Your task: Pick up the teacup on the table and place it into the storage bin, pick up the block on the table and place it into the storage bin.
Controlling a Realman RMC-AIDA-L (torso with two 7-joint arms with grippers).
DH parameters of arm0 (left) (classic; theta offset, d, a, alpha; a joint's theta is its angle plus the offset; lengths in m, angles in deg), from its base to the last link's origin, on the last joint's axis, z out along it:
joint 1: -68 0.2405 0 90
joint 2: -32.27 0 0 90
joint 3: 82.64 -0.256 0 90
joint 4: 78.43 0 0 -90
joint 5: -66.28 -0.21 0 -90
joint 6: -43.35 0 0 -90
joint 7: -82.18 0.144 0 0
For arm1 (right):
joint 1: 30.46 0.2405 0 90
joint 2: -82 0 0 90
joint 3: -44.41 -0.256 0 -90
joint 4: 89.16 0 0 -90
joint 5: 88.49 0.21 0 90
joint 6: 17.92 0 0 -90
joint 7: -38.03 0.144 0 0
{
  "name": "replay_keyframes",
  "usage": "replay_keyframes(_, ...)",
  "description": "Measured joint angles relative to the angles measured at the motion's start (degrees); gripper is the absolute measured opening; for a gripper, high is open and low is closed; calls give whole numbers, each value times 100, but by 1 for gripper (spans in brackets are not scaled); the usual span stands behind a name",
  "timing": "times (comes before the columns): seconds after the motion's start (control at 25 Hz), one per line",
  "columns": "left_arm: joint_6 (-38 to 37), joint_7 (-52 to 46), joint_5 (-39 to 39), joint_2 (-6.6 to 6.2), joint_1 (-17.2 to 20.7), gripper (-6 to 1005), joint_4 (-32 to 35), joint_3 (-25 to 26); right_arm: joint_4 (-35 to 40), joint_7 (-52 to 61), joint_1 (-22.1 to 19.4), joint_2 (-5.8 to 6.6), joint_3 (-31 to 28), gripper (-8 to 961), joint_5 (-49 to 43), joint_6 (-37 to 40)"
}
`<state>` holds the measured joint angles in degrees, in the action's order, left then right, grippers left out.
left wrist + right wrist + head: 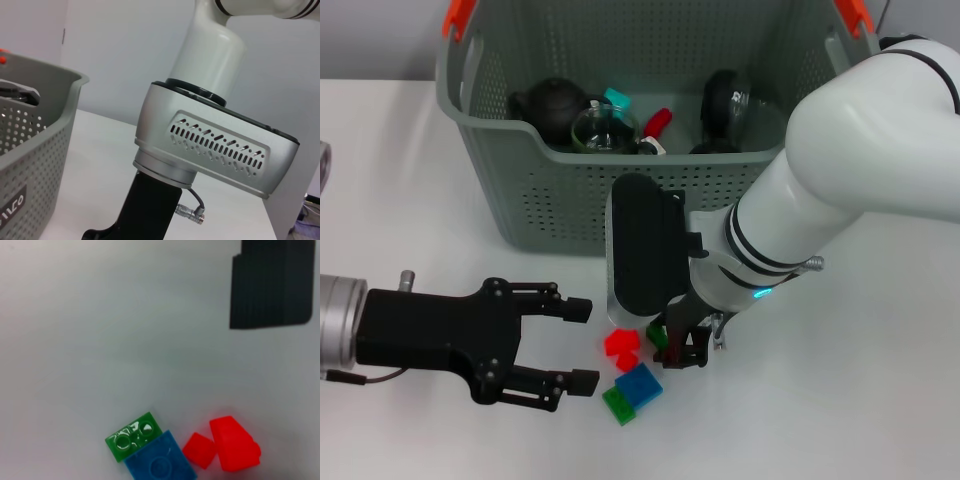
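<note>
Right gripper (682, 345) low over table (880, 380), fingers down beside red block (621, 346); jaw state cannot tell, wrist housing hides it. Left gripper (582, 345) jaws open, nothing held, hovering just left of blocks. Block step in hand, likely. Blue-green block stack (633, 391): glossy studded plastic. Bin: perforated grey-green plastic, holds dark teapot (552, 105).

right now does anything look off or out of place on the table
Nothing looks damaged or spilled. Blocks, red, blue and green, lie loose between the open left gripper and the right gripper, before the storage bin.
</note>
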<state>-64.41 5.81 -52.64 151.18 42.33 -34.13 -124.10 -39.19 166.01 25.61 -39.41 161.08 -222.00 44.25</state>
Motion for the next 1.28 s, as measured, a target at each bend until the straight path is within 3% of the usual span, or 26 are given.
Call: replay_keyframes(1.28, -17, 0, 0, 9, -2, 809, 0, 6, 25, 78, 0, 50, -266, 403, -25, 131)
